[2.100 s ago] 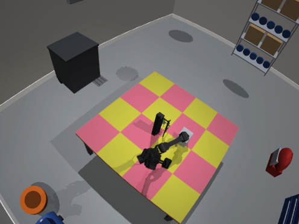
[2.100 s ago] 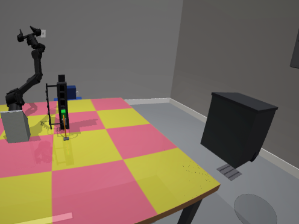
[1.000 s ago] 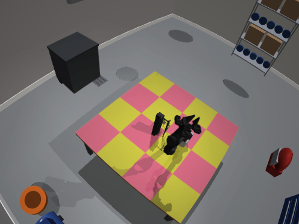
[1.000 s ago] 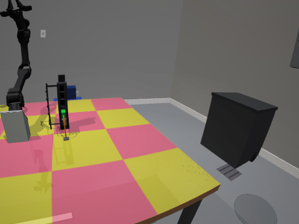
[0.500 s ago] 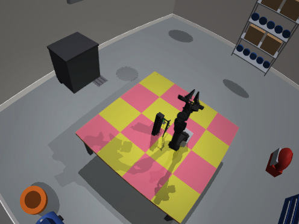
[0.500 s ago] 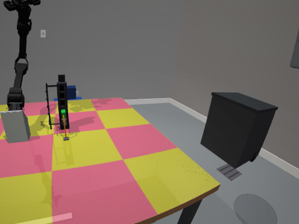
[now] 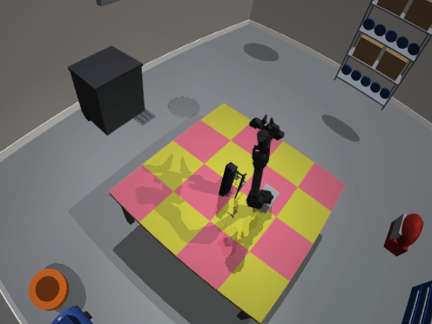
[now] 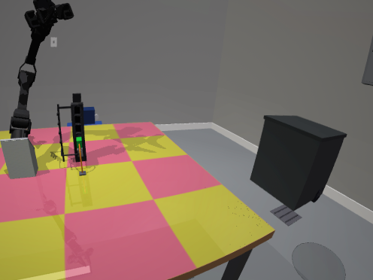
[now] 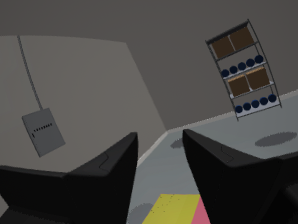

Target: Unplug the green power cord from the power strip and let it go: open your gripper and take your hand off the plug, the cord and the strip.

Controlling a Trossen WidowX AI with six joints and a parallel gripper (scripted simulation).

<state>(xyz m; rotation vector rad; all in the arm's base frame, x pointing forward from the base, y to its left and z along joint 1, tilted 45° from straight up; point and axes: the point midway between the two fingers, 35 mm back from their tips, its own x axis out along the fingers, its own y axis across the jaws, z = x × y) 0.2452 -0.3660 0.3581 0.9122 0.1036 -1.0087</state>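
Observation:
The black power strip (image 7: 226, 180) (image 8: 77, 126) stands upright on the table. A small green plug (image 8: 79, 139) sits against the lower half of its socket face and looks seated in it; whether it is fully in cannot be told. A thin orange cord (image 8: 81, 162) runs down below it to a small grey end near the table. My gripper (image 7: 268, 118) (image 8: 46, 16) (image 9: 160, 136) is partly open with nothing between the fingers. It is raised high above the table, well away from the plug and strip.
A thin black frame (image 7: 239, 185) (image 8: 59, 132) stands beside the strip. A grey block (image 7: 272, 192) (image 8: 16, 159) is by the arm's base. The checkered table (image 7: 270, 300) (image 8: 113, 237) has a dark cabinet (image 7: 119, 102) (image 8: 293, 158) beyond it on the floor.

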